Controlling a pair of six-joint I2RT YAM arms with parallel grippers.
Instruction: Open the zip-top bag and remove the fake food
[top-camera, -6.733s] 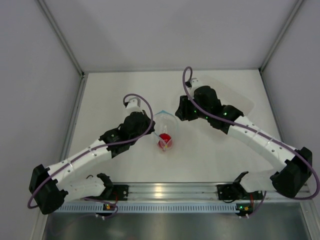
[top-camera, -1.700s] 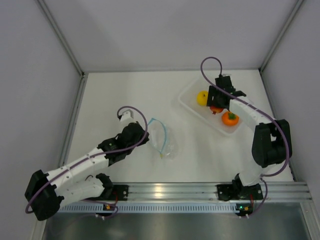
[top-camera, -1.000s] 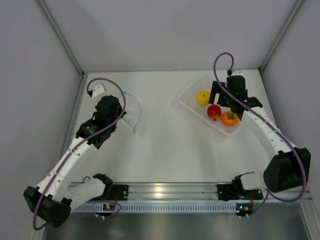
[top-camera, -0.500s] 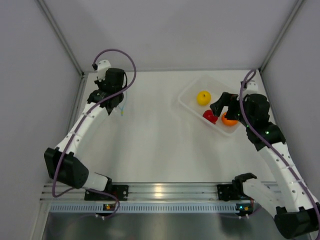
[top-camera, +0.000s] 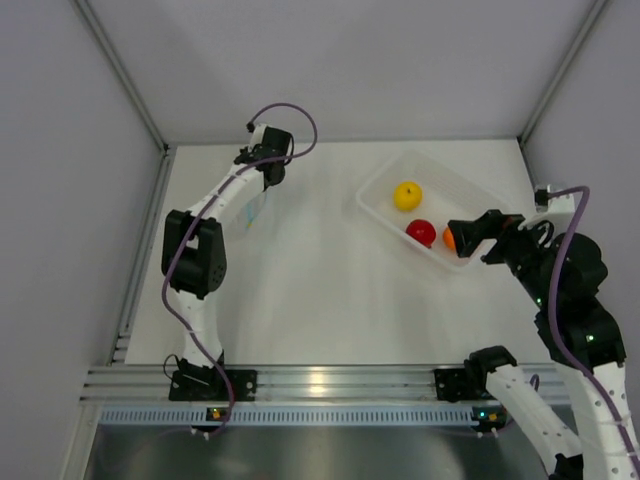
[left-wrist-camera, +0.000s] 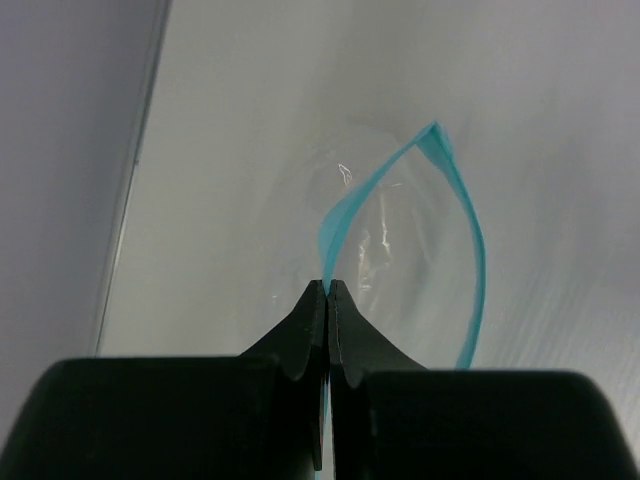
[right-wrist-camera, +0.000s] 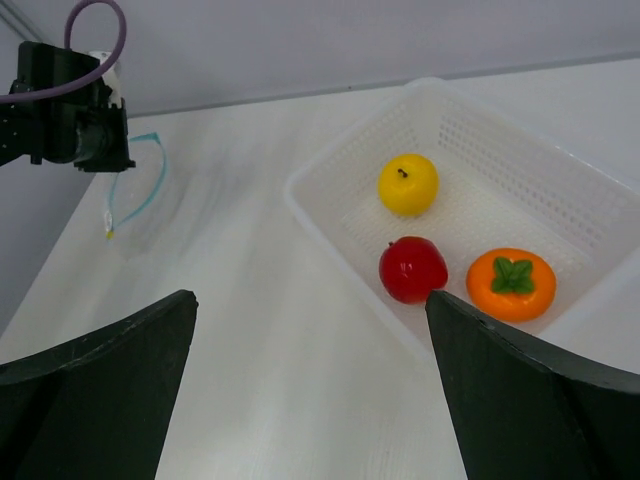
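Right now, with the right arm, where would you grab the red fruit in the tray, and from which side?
Probably from straight above, gripping across the round middle of the red fruit. It sits low in the tray, close to the near wall, with the orange fruit right beside it, so a sideways approach looks blocked. The right gripper stands wide open.

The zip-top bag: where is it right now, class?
Top view: the zip-top bag is at the table's far left, pinched by the shut left gripper, well apart from the tray.
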